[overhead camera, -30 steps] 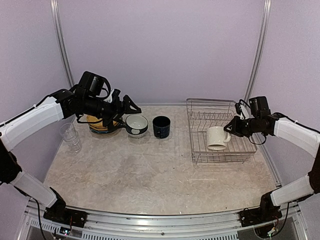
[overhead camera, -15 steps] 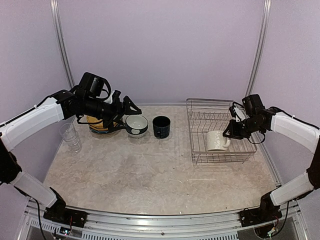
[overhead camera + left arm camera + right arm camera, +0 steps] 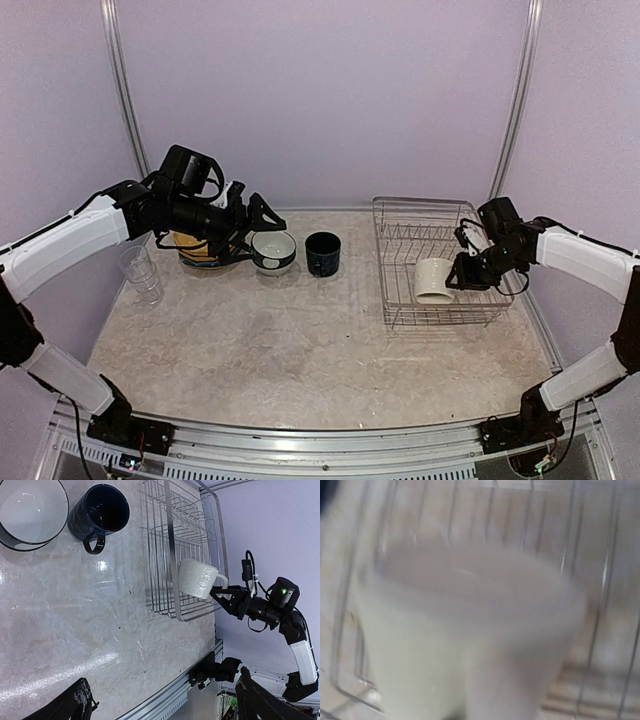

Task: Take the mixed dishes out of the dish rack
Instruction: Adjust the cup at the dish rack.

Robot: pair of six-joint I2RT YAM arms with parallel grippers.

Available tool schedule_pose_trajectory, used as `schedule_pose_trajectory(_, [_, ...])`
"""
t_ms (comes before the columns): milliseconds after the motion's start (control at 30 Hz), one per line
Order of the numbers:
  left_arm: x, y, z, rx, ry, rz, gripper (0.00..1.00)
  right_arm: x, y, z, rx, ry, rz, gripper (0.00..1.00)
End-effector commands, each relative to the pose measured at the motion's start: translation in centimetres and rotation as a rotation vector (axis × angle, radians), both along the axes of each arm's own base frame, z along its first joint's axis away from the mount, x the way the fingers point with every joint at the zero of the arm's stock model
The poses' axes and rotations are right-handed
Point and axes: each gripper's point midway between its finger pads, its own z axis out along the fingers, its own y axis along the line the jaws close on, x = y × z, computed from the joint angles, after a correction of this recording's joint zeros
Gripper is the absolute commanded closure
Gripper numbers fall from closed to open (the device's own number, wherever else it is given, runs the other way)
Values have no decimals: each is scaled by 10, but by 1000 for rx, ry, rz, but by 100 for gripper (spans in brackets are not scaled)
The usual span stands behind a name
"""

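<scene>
Since a second ago the right arm has drawn in over the dish rack (image 3: pixel 415 240), and the cream mug (image 3: pixel 432 279) has tipped a little from upside down. Everything else sits as it did.

The rack stands at 3 o'clock on the table, and the mug is the only dish left in it. At 10 o'clock lies the stack of plates (image 3: pixel 195 252). Next to it toward 11 is the bowl (image 3: pixel 273 248), then the navy mug (image 3: pixel 322 252) near 12. The clear glasses (image 3: pixel 140 270) are at 9.

The right gripper (image 3: pixel 456 275) is opening at the cream mug's handle, above the rack's near half (the wrist view is a blur of mug and wire). The left gripper (image 3: pixel 252 228) hangs spread wide above the plates and bowl, holding nothing.

My worry is a handle grip: a tilted mug can pivot or slip from it. Its body could also snag a tine or the rim on the way out and drag the rack along.
</scene>
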Motion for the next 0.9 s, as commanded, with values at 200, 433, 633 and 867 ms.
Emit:
schedule_pose_trajectory(200, [4,-9,4,-9,-11,-18,4,-5,-3,-24,-74,42,34,53])
schedule_pose_trajectory(433, [2,-3,5,23,-20,-4,4,36,-2,-11,-71,-31,-41,35])
schedule_pose_trajectory(633, [-3,1,1,27,-12,5,4,53,2,7,-2,-102,-74,28])
schedule_pose_trajectory(867, [-1,-1,2,24,-18,-4,4,64,-15,3,-213,-179,-57,22])
